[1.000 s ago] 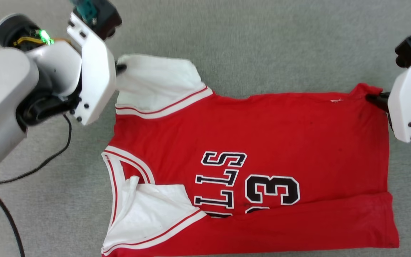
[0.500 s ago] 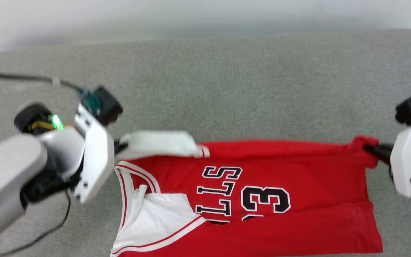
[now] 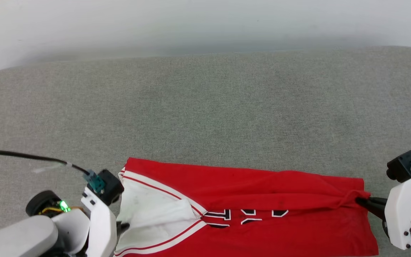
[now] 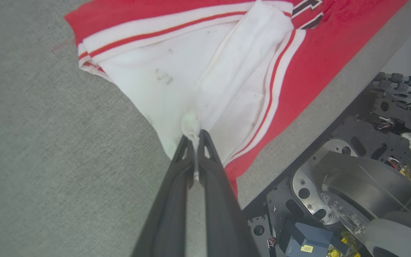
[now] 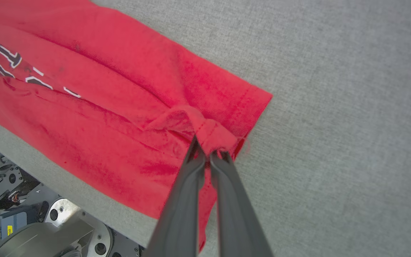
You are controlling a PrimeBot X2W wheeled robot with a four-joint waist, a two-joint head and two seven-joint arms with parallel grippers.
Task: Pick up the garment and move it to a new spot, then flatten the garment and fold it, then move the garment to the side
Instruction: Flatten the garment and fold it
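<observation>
The garment (image 3: 248,185) is a red jersey with white sleeves and striped trim, lying folded lengthwise near the front edge of the grey surface; only a sliver of its black print shows. My left gripper (image 4: 193,137) is shut on the white sleeve (image 4: 177,75), pulled over the lower sleeve. It appears at the lower left of the head view (image 3: 123,225). My right gripper (image 5: 207,150) is shut on the red hem corner (image 5: 209,134), at the lower right of the head view (image 3: 360,201). The top half of the jersey lies over the bottom half.
The grey padded surface (image 3: 205,107) stretches far behind the jersey up to a pale wall (image 3: 191,25). A black cable (image 3: 20,155) runs to my left wrist. The robot's base and wheels (image 4: 351,178) sit just past the surface's near edge.
Both grippers have drawn the far edge of the jersey toward me, folding it over the lettering. The head camera has tilted up, so the whole picture has shifted.
</observation>
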